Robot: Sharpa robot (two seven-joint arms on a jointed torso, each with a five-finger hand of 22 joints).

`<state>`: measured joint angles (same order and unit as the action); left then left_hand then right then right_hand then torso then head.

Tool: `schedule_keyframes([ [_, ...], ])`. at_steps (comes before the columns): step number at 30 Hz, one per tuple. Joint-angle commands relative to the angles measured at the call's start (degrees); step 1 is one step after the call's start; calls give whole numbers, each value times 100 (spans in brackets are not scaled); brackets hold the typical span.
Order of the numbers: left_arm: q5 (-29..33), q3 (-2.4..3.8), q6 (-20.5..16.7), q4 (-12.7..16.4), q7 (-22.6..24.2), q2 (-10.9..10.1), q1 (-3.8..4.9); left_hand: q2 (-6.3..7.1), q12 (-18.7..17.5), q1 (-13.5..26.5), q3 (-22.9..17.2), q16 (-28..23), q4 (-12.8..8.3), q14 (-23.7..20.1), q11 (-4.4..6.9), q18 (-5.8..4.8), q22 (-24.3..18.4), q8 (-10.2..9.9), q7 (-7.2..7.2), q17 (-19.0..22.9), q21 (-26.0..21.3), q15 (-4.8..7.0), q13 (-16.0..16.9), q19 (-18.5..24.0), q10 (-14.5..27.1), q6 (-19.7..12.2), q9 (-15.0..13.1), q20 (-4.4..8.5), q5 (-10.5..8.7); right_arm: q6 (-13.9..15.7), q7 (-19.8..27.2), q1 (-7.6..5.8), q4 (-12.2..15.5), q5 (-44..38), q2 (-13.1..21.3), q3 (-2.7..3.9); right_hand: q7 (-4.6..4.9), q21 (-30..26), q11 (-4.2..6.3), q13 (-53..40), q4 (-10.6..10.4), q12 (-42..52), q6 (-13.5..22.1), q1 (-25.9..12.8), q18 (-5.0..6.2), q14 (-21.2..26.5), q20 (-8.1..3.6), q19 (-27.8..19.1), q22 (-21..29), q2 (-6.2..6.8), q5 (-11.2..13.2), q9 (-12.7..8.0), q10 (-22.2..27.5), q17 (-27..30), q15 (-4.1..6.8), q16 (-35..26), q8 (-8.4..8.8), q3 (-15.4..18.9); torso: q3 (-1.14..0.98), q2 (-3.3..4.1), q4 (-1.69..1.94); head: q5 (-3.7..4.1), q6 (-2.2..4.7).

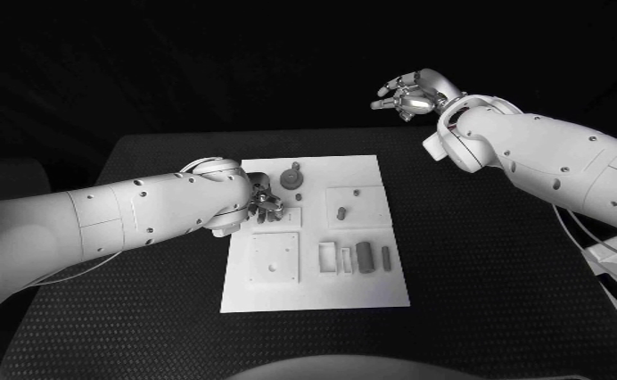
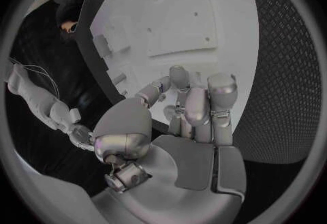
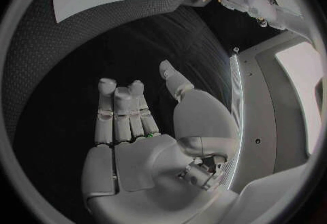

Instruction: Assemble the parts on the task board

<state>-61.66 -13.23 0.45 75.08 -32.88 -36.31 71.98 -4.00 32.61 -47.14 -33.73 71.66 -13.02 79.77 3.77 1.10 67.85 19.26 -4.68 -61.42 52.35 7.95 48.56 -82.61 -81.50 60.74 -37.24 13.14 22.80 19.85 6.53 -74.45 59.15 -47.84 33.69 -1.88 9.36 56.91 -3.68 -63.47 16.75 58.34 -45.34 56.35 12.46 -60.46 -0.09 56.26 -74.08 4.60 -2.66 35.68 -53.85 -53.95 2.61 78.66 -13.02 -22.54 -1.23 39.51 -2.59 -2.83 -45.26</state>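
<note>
Black table (image 1: 489, 264), task board (image 1: 315, 295) lengthwise away from robot; left hand's grasp unclear, right hand empty.

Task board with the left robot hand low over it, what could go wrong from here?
The left robot hand sits low at the left edge of the task board, fingers curled beside a small part; a careless move might knock it. Loose bars lie side by side nearer the robot and could scatter if the forearm sweeps across. The right robot hand is raised far off, so it cannot steady the board.
</note>
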Motion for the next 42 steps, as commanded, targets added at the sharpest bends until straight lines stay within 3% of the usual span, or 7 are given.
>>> schedule_keyframes([
  [1,-77,-37,228,-13,-91,39,-52,-107,19,-41,-13,39,14,-268,45,857,-6,-6,269,6,26,224,-8,-331,-7,561,-9,122,11,-71,30,1,1,-6,-4,4,68,-18,8,9,-7,34,35,0,254,37,54,5,-6,-73,-5,7,33,7,-2,32,26,29,3,-1,1,7,10],
  [17,-144,-30,41,-53,-75,77,-52,-126,36,63,44,66,102,-287,32,837,-13,-16,258,65,24,214,-41,-320,1,535,-54,121,-45,-100,28,9,-13,-6,-13,4,69,-20,8,16,-7,39,35,7,254,40,56,3,-6,-73,-5,8,37,11,-3,34,30,34,10,0,5,22,17],
  [32,-68,-28,212,-84,-46,84,-51,-58,64,241,111,111,223,-305,37,812,-7,-11,266,128,37,216,-76,-309,5,555,-110,121,-23,-124,24,12,-16,-7,-9,4,69,-22,7,24,-7,43,35,12,254,43,58,1,-6,-76,-5,8,42,15,-3,36,33,38,9,0,10,27,7],
  [36,34,-27,208,-96,-24,75,-51,-129,86,415,147,149,308,-321,40,799,4,-17,271,166,51,219,-97,-297,9,564,-142,126,5,-130,24,15,-20,-8,-12,4,69,-22,7,25,-7,44,35,14,254,44,59,0,-6,-76,-5,8,43,16,-4,36,33,39,8,1,9,28,5],
  [42,34,-22,240,-112,-15,77,-51,-228,126,467,22,215,213,-335,52,784,23,-16,282,208,74,225,-120,-286,2,598,-184,133,219,-139,24,28,-28,-10,-18,4,70,-22,7,27,-7,46,34,16,254,45,59,0,-6,-78,-5,8,45,18,-4,37,34,40,5,1,7,20,-1],
])
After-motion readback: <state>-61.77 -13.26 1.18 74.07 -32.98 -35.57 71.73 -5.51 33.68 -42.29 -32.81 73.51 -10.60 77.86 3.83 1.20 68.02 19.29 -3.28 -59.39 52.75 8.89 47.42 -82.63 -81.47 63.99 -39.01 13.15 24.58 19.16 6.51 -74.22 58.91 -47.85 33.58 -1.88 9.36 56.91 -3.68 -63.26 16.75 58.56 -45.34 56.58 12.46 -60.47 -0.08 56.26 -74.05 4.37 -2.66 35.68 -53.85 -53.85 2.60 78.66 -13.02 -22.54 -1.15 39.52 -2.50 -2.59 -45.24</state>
